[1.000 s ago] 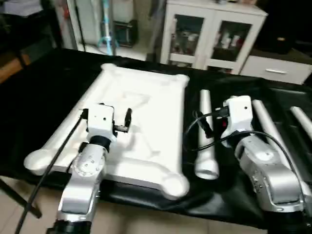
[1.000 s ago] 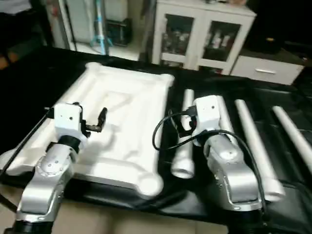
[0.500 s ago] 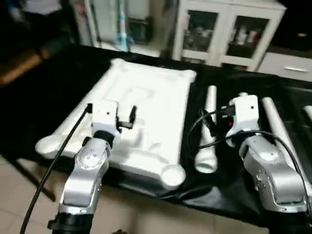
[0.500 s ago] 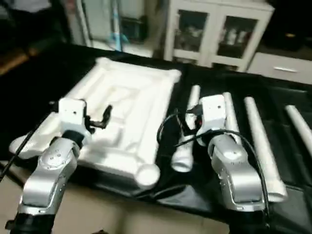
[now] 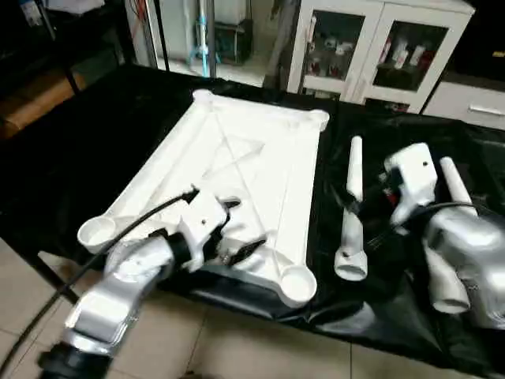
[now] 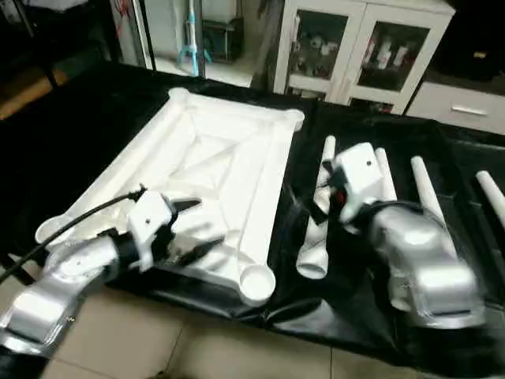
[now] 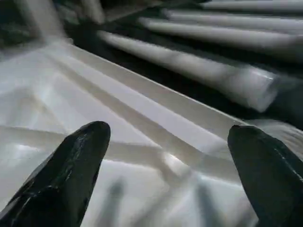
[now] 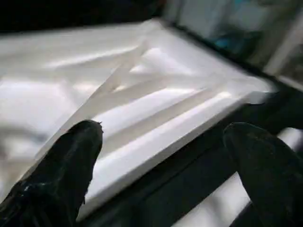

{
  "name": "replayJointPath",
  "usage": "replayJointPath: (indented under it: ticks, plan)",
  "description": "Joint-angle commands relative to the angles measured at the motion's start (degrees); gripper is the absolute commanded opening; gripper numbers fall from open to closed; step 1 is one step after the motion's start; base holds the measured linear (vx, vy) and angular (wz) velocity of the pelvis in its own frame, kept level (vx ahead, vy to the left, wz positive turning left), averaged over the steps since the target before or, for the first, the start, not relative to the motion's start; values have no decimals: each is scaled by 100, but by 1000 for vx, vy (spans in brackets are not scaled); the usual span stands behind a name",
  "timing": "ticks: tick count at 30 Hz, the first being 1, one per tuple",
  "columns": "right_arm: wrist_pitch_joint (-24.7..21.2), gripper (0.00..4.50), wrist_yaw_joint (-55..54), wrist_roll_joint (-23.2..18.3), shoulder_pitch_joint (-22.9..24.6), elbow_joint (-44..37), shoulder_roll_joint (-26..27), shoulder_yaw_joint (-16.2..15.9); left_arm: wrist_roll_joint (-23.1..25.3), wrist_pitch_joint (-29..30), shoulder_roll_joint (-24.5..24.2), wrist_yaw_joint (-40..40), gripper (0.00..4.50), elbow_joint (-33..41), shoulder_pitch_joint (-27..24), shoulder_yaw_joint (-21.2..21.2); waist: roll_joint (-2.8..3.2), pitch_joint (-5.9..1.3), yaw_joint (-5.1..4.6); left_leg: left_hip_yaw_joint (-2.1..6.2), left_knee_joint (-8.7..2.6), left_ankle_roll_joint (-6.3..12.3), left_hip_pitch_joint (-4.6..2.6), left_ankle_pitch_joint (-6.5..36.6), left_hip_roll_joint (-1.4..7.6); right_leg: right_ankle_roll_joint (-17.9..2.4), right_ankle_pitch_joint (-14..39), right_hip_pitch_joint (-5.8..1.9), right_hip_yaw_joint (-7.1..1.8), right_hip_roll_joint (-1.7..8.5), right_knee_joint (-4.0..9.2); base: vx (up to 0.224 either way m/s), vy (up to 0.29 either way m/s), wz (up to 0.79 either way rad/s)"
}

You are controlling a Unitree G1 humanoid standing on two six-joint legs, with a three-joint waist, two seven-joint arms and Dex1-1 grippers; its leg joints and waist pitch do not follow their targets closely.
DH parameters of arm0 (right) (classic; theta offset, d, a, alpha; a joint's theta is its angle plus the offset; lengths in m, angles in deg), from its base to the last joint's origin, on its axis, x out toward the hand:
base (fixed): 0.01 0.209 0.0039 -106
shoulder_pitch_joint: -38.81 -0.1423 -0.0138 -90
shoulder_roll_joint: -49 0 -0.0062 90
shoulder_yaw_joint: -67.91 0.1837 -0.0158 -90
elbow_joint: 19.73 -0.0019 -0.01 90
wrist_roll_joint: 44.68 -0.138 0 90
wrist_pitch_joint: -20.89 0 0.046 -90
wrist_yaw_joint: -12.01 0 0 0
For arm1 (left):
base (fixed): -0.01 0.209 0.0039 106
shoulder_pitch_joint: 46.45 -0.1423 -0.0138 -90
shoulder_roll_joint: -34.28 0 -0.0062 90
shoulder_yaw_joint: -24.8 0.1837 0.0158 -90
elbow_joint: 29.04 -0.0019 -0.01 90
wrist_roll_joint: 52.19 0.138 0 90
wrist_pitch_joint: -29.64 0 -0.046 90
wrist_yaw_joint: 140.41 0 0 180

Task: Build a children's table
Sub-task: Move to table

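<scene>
Both pairs of black fingers stand wide apart and hold nothing; the left gripper (image 5: 241, 229) hangs over the near part of the tabletop (image 5: 237, 166), its fingers (image 7: 71, 170) pointing to the right across the ribbed surface, while the right gripper (image 8: 161, 165) sits over the black table (image 5: 95, 134) just right of the tabletop, its fingers (image 8: 61, 165) aimed left toward the tabletop's right rim; the white square tabletop lies upside down on the left half of the table, its X-shaped ribs facing up; round sockets show at its corners, one at the near left (image 5: 98, 233), one at the near right (image 5: 297, 283), and two more at the far corners; the near right socket reaches almost to the table's near edge; four white tapered legs lie on the black cover to the right of the tabletop, running from near to far; the nearest one (image 5: 349, 229) lies just beside the tabletop's right rim with its wide open end toward the near edge; another leg (image 5: 446, 237) lies further right, partly under the right silver forearm (image 5: 465, 260); two more legs (image 6: 493, 193) lie at the far right; a white cabinet with glass doors (image 5: 371, 47) stands beyond the table.
</scene>
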State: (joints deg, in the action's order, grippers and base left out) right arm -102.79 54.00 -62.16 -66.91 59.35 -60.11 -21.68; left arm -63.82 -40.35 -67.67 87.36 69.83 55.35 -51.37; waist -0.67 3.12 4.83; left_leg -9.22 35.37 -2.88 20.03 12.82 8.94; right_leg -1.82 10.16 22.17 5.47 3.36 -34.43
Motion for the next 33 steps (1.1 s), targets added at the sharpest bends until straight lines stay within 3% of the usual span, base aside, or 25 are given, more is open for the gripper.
replayJointPath:
  ticks: [1, 4, 7, 10, 11, 12, 13, 14, 16, 18, 19, 20, 21, 23, 24, 25, 26, 28, 29, 31, 33]
  plan:
    - [-56, 444, 868, -181, 51, -150, -419, -160, -298, 510, -297, 694, 449, 216, 41, 156, -67, -316, -25, 119, -475, 432, -11, 606, 427, -844, 1168, -236, -441, 600, 367, 0, 0, 0]
    - [-43, 444, 1354, -221, 136, -214, -847, -308, -253, 724, -652, 1076, 449, 235, 46, 381, -68, -322, -13, 119, -466, 516, 4, 423, 452, -887, 1317, -265, -428, 602, 357, 0, 0, 0]
    - [-221, 444, 1544, -361, 180, -353, -978, -323, -193, 683, -664, 1148, 449, 161, 75, 420, -68, -319, -9, 112, -457, 576, -6, 408, 461, -928, 1321, -265, -426, 599, 379, 0, 0, 0]
    - [-309, 444, 1785, -557, 351, -676, -1164, -372, -231, 635, -636, 1313, 449, 70, 201, 552, 34, -299, 8, 124, -471, 478, -30, 640, 478, -912, 1573, -251, -422, 593, 424, 0, 0, 0]
    - [-337, 444, 1783, -599, 382, -741, -1189, -371, -235, 630, -646, 1351, 449, 72, 228, 606, -11, -302, 1, 121, -476, 437, -41, 729, 481, -892, 1633, -253, -423, 586, 432, 0, 0, 0]
    - [-351, 444, 1779, -623, 410, -784, -1201, -364, -239, 631, -655, 1371, 449, 85, 236, 640, -11, -295, 9, 120, -484, 420, -51, 773, 483, -882, 1695, -246, -425, 585, 445, 0, 0, 0]
    - [-373, 444, 1791, -639, 444, -844, -1217, -356, -211, 641, -688, 1414, 449, 109, 245, 695, 45, -291, 8, 125, -487, 362, -51, 869, 478, -861, 1839, -247, -422, 591, 458, 0, 0, 0]
    - [-415, 444, 1773, -659, 512, -956, -1231, -336, -144, 633, -718, 1446, 449, 114, 252, 770, 9, -297, -11, 124, -488, 326, -43, 890, 480, -826, 1853, -253, -423, 581, 466, 0, 0, 0]
    - [-496, 444, 1739, -681, 628, -1157, -1253, -305, 56, 547, -754, 1468, 449, 34, 288, 924, 3, -305, -19, 118, -481, 314, -45, 836, 476, -826, 1837, -253, -425, 580, 459, 0, 0, 0]
    - [-594, 444, 1688, -689, 728, -1320, -1261, -281, 324, 338, -687, 1381, 449, -223, 364, 1035, -42, -294, -25, 111, -478, 366, -38, 802, 465, -715, 1931, -251, -428, 571, 482, 0, 0, 0]
    - [-606, 444, 1659, -700, 793, -1388, -1280, -283, 403, 292, -628, 1313, 449, -369, 405, 1063, 11, -306, -16, 122, -478, 351, -43, 794, 470, -708, 1941, -255, -425, 579, 469, 0, 0, 0]
    - [-597, 444, 1649, -703, 845, -1432, -1303, -288, 462, 262, -588, 1254, 449, -479, 440, 1081, -11, -303, -24, 113, -476, 339, -43, 797, 472, -659, 1983, -249, -421, 574, 497, 0, 0, 0]
    - [-574, 444, 1629, -692, 940, -1520, -1337, -303, 602, 166, -565, 1146, 449, -642, 479, 1121, 65, -314, -36, 109, -463, 298, -58, 847, 466, -653, 1938, -245, -420, 564, 513, 0, 0, 0]
    - [-611, 444, 1574, -669, 973, -1556, -1349, -273, 691, 84, -526, 1045, 449, -787, 544, 1140, 35, -332, -32, 130, -473, 313, -37, 783, 474, -696, 1760, -267, -409, 565, 478, 0, 0, 0]
    - [-676, 444, 1500, -686, 1036, -1598, -1340, -180, 910, -86, -340, 597, 449, -1195, 747, 1107, -27, -329, -43, 123, -470, 340, -33, 761, 473, -698, 1737, -265, -409, 560, 483, 0, 0, 0]
    - [-682, 444, 1493, -694, 1048, -1604, -1336, -163, 946, -109, -298, 505, 449, -1277, 790, 1093, -17, -326, -37, 116, -454, 376, -19, 738, 456, -712, 1747, -268, -407, 557, 471, 0, 0, 0]
    - [-712, 444, 1463, -737, 1105, -1646, -1315, -123, 1024, -171, -162, 225, 449, -1529, 916, 1012, 5, -342, -8, 115, -445, 386, -54, 716, 470, -719, 1776, -259, -407, 586, 485, 0, 0, 0]
    - [-740, 444, 1428, -739, 1161, -1700, -1317, -129, 997, -155, -57, 83, 449, -1662, 1002, 907, -9, -337, -10, 120, -448, 380, -21, 709, 481, -727, 1803, -277, -401, 593, 482, 0, 0, 0]
    - [-757, 444, 1409, -737, 1194, -1734, -1322, -135, 980, -159, 23, 28, 449, -1762, 1069, 839, -56, -338, -13, 112, -445, 393, -20, 685, 468, -698, 1850, -275, -398, 589, 485, 0, 0, 0]
    - [-785, 444, 1375, -751, 1227, -1780, -1323, -148, 1013, -223, 121, -46, 449, -1939, 1185, 767, -3, -336, -7, 116, -438, 417, -10, 636, 460, -697, 1857, -271, -394, 593, 487, 0, 0, 0]
    - [-747, 444, 1276, -672, 1248, -1757, -1283, -218, 1121, -330, 196, -171, 449, -2224, 1298, 768, -10, -342, -20, 124, -436, 424, -8, 636, 463, -657, 1848, -269, -390, 584, 499, 0, 0, 0]
